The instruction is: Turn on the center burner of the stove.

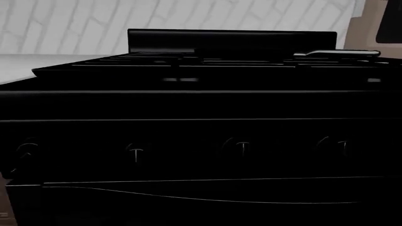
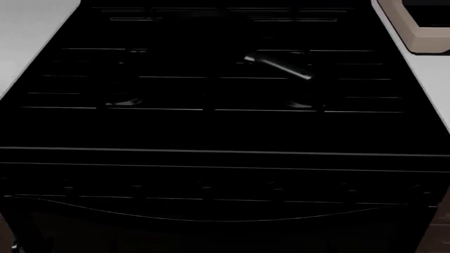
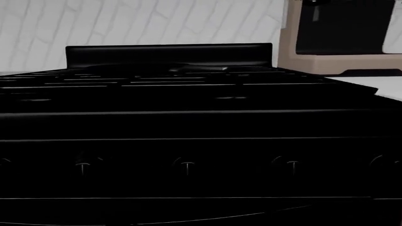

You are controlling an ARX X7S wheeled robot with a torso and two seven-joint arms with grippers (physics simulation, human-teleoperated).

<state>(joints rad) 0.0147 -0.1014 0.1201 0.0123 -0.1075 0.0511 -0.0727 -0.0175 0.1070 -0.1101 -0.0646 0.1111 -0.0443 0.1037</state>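
Large glossy black gas stove point(image 2: 211, 132) fills head view, front knob row point(image 2: 205, 188) lowest, thin grate bars above | light grey pan handle point(image 2: 277, 66) on right rear grate | beige countertop appliance point(image 2: 418, 26) right of stove | grippers: neither visible, state unknown

The stove point(image 2: 211, 132) fills your head view. Its knobs point(image 2: 205, 188) run in a row across the front panel, at your 6 o'clock, below the grates point(image 2: 211, 79). A pan handle point(image 2: 277, 66) lies on the grates at about 1 o'clock, tilted toward the back left. Counter point(image 2: 28, 31) flanks the stove at 10 o'clock, and at 2 o'clock an appliance point(image 2: 422, 31) stands on the right-hand counter point(image 2: 432, 89), just beside the stove. A backguard point(image 3: 169, 54) rises in the wrist views, with the wall point(image 3: 138, 21) behind it.
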